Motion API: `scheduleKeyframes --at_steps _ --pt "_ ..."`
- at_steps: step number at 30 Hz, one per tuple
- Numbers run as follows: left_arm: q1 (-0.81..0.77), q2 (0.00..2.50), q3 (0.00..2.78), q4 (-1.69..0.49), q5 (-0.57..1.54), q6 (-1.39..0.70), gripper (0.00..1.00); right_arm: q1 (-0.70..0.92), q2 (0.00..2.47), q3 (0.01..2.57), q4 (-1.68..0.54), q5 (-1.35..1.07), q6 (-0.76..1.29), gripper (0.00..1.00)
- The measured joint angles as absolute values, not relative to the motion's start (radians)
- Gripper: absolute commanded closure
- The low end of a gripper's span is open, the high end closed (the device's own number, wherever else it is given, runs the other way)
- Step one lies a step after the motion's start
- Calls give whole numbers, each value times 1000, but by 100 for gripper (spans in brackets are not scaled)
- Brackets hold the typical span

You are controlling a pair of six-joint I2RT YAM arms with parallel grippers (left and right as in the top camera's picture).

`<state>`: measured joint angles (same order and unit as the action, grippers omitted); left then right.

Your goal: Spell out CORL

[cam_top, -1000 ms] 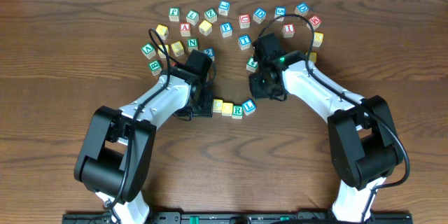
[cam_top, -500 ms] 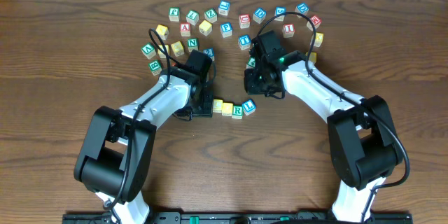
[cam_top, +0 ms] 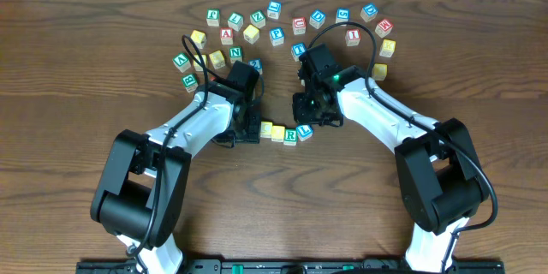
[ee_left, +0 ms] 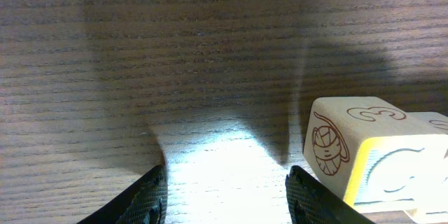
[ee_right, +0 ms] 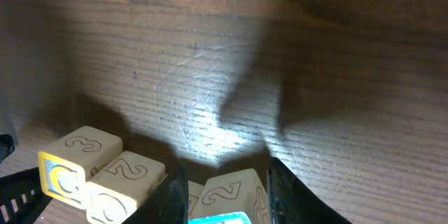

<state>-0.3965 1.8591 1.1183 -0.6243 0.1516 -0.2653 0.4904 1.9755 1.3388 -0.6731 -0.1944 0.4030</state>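
Well, the right hand point(ee_right: 225, 190) was down at the right end of the row, part open just behind the L cube point(cam_top: 305, 131). In its wrist view both fingertips hung just behind the cube, with a blue frame just showing at the bottom edge and a carved 2 on the face toward the camera.

Over at the other end, the left hand point(ee_left: 229, 197) hung low, jaws apart, only bare wood between them, gripping nothing. Just beside one fingertip point(ee_left: 308, 194) sat the first yellow-topped cube point(ee_left: 350, 150), with a 3 on one face and a round drawing on another. Whether fingertip and cube touched, I could not tell.

From overhead the line ran across the middle of the tabletop point(cam_top: 68, 94). First came that yellow-topped cube, then the second yellow-topped cube point(cam_top: 278, 132) right against it. Next was the green-framed R cube point(cam_top: 291, 135), and the L cube closed the row. Both arms reached in from the near edge, one to each end.

Farther back, well apart from the row, loose alphabet cubes point(cam_top: 276, 34) lay scattered in an arc. The red-framed A cube point(cam_top: 226, 35) and the green-framed N cube point(cam_top: 235, 53) were among them.
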Motion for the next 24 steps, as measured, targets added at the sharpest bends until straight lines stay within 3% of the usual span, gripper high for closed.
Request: scheduleKeyframes --at_steps 24 --pt "-397 1859 1118 -624 152 -266 46 490 1975 1338 -748 -178 414 70"
